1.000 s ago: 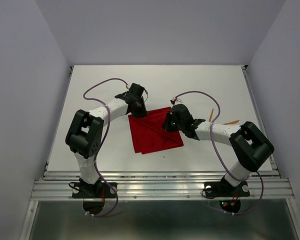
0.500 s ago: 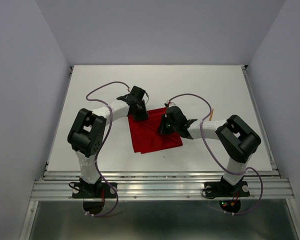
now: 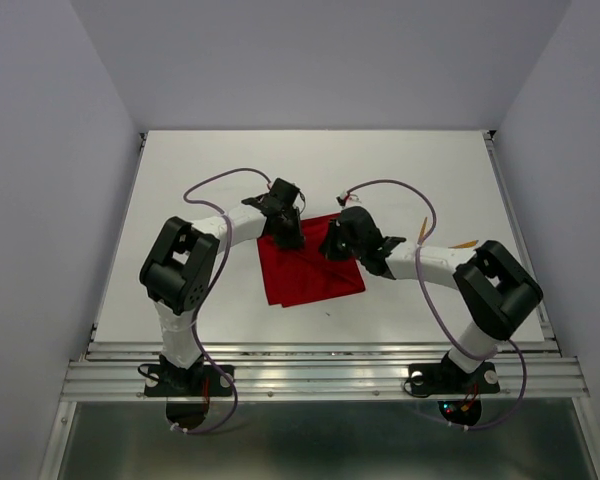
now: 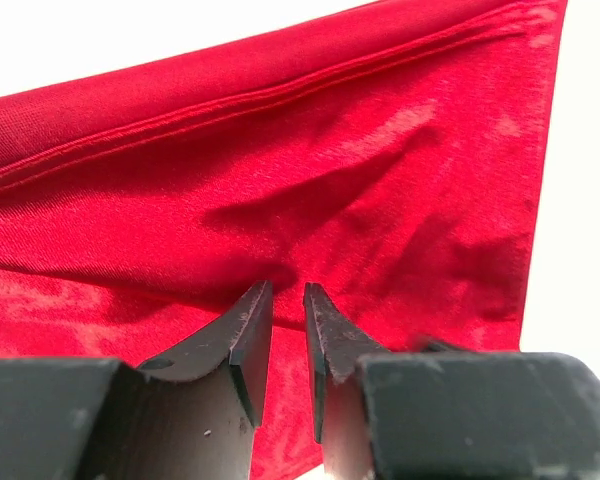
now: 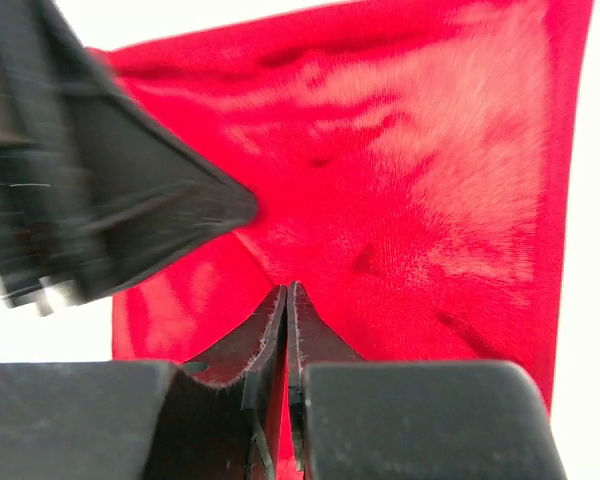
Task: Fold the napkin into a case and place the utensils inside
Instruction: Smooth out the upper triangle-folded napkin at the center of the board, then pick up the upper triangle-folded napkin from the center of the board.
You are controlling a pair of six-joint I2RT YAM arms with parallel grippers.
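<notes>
Napkin (image 3: pixel 310 270) far edge hidden under both grippers; long axis unclear. Left gripper (image 4: pixel 286 300) slightly spread on napkin; right gripper (image 5: pixel 286 300) pinching napkin fold.

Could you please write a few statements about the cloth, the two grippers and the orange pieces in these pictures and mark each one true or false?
1. The bright red soft cloth napkin lies on the white table between the two arms. True.
2. The right gripper stands wide open. False: its jaws are nearly together, over the red cloth.
3. The thin orange plastic utensils lie on the cloth. False: they lie on bare table to the right, apart from it.
4. The left gripper has its tips down at the cloth with a narrow gap between them. True.
5. The napkin bears a checked pattern. False: it is plain red.
</notes>
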